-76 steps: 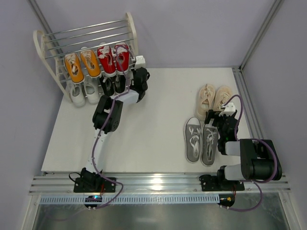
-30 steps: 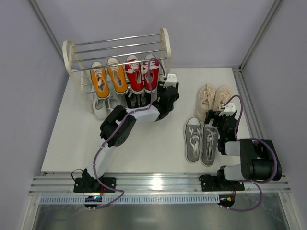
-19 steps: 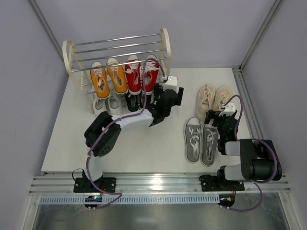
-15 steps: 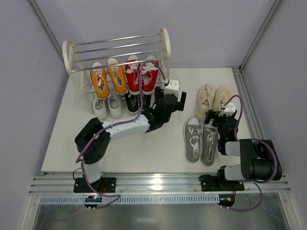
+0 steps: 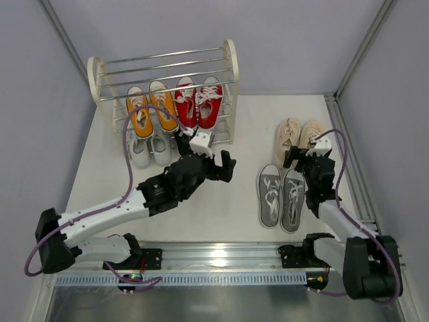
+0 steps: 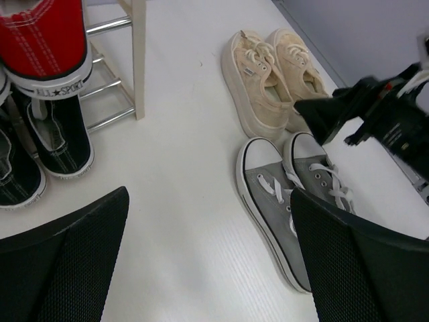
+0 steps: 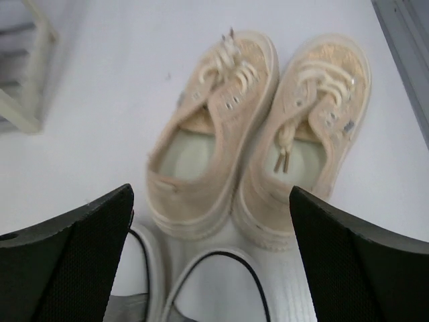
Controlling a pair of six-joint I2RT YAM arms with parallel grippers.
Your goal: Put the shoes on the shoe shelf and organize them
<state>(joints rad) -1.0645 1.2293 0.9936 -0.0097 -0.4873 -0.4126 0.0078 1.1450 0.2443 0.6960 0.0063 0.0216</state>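
The shoe shelf stands at the back left. Orange shoes and red shoes sit on one tier, with white shoes and black shoes below. On the table to the right lie the beige pair and, nearer, the grey pair. My left gripper hangs open over bare table between shelf and grey pair, holding nothing. My right gripper is open above the beige heels and grey toes, empty.
The shelf's cream end post stands just behind and left of my left gripper. A metal rail borders the table on the right, close to the beige pair. The left arm stretches low across the table's front left.
The shelf slid right with my left gripper at its right end. That gripper then opened, let go and drew back toward the table's middle. My right gripper rose slightly.
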